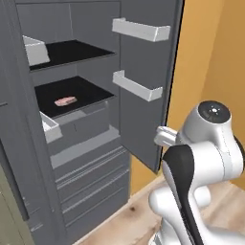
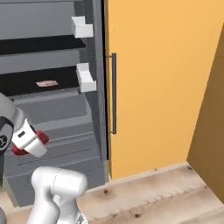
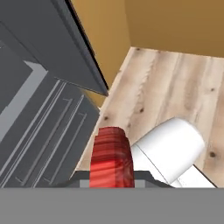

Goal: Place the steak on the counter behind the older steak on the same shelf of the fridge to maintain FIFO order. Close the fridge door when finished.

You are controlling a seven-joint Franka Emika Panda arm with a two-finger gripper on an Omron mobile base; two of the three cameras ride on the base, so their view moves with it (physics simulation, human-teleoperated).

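Wood floor and orange wall frame the open fridge point(image 1: 72, 143). From left, I see the older steak point(image 1: 65, 101) on the middle shelf point(image 1: 91, 91), then my gripper point(image 2: 27, 141) clamped on the steak point(image 3: 111, 157), low beside the drawers. Lifting in, I risk clipping the door point(image 1: 143, 95) bins or shoving the older one backward.

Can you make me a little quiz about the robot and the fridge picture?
1. True or false: the jaws are shut on the steak.
2. What lies on the shelf of the fridge?
A. the older steak
B. a bottle
C. an apple
3. Fill in: the fridge door is ____.

Key: 1 true. 2 A. 3 open.
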